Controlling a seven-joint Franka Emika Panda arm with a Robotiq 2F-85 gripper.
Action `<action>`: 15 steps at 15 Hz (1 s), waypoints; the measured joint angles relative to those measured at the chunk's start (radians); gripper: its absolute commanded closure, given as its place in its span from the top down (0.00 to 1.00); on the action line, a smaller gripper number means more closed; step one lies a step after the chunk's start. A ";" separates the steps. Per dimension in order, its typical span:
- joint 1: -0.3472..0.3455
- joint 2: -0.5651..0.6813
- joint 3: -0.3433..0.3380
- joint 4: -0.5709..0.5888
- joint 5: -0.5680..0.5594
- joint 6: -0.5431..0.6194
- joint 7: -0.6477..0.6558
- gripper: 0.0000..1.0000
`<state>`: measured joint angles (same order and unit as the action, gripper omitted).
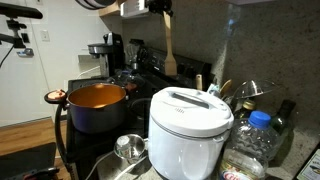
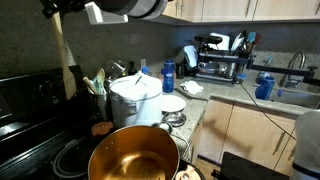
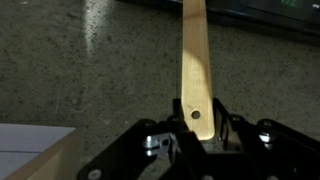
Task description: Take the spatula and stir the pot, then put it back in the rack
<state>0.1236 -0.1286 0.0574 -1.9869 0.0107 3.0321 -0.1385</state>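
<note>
**Wooden spatula [image 1: 169,55] held blade-down, clear of the pot [image 1: 97,108]**

In an exterior view, the spatula is seen in the air behind the pot and apart from it. Its long axis is near vertical: the paddle blade points down and the slim handle runs up into the gripper [image 1: 160,10]. The gripper is cut off by the top edge, so its jaws cannot be made out there.

In an exterior view, the spatula [image 2: 68,62] is shown upright at the left against the dark wall, blade lowest, above and beyond the pot [image 2: 133,152]. The pot's near side is cut off by the bottom edge. The gripper [image 2: 58,8] is only a dark shape at the top edge.

In the wrist view, the handle's end, with its small hole, is pinched between the fingers [image 3: 226,128] of the gripper [image 3: 200,138]. The spatula [image 3: 194,60] runs straight away towards the top edge, where the blade is cut off. A speckled stone surface [image 3: 90,70] is seen behind it, blurred.
</note>
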 measured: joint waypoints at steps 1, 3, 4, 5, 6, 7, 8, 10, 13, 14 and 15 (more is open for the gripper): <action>0.026 -0.014 -0.001 -0.002 0.052 -0.031 -0.019 0.08; 0.074 -0.046 -0.007 -0.004 0.153 -0.106 -0.060 0.08; 0.091 -0.065 -0.010 -0.005 0.193 -0.149 -0.076 0.08; 0.102 -0.085 -0.014 -0.007 0.220 -0.193 -0.080 0.08; 0.107 -0.107 -0.020 -0.011 0.235 -0.236 -0.080 0.08; 0.108 -0.130 -0.027 -0.015 0.248 -0.274 -0.080 0.08; 0.108 -0.151 -0.037 -0.019 0.254 -0.308 -0.080 0.08; 0.108 -0.194 -0.061 -0.022 0.263 -0.376 -0.080 0.08; 0.108 -0.244 -0.095 -0.022 0.296 -0.493 -0.082 0.08; 0.110 -0.256 -0.105 -0.022 0.322 -0.536 -0.093 0.08; 0.113 -0.265 -0.113 -0.022 0.346 -0.572 -0.101 0.08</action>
<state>0.2363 -0.3939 -0.0554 -2.0089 0.3569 2.4599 -0.2394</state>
